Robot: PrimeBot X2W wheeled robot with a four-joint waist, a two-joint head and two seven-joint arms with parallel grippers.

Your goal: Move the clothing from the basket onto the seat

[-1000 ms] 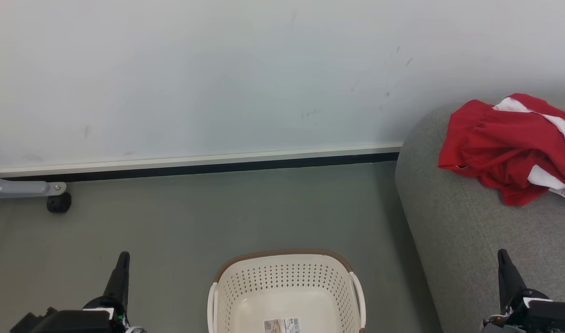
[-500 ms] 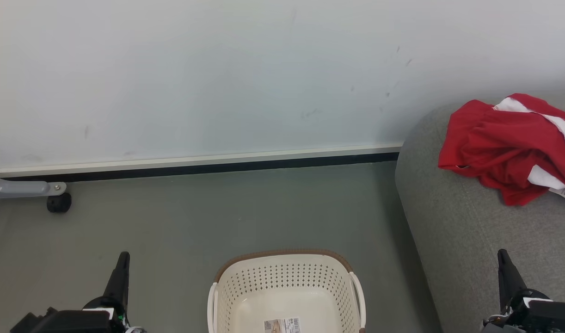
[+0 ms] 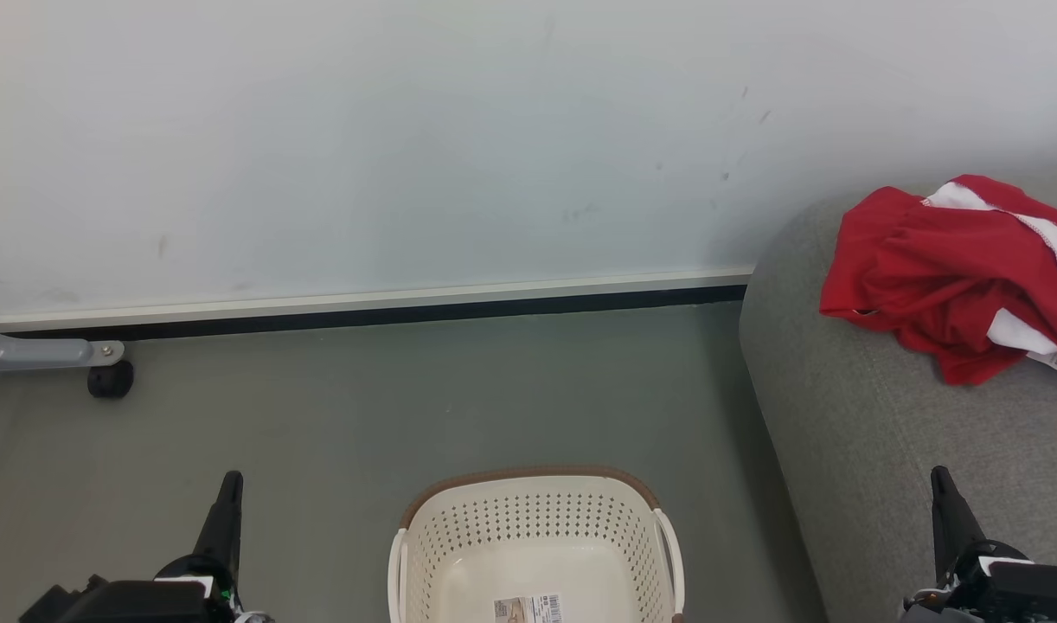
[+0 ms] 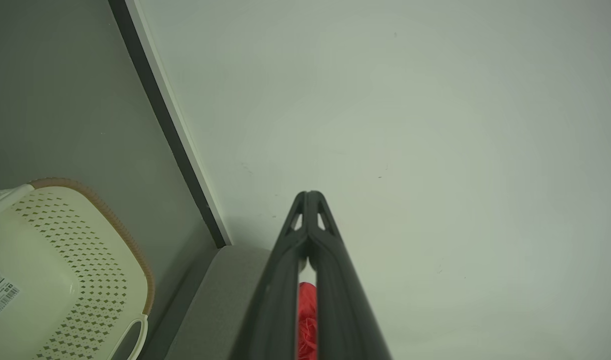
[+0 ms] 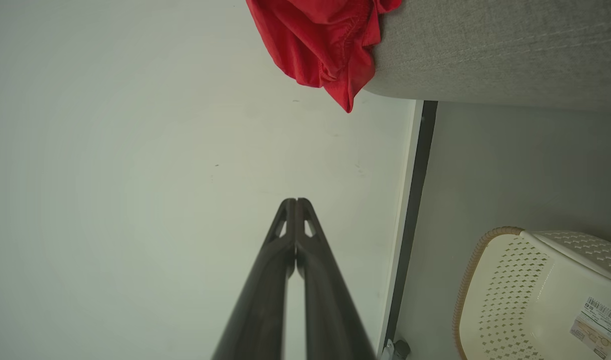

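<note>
Crumpled red-and-white clothing, seemingly tagged, lies on the seat; the left pincer and right pincer are clenched, empty.

My left hand and right hand each taper into two long, dark fingers with triangular cut-outs near the tips; black wrists bear white patches.

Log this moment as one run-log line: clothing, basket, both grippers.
clothing: heaped on seat | basket: on floor, no garments inside | left gripper: shut, empty | right gripper: shut, empty
</note>
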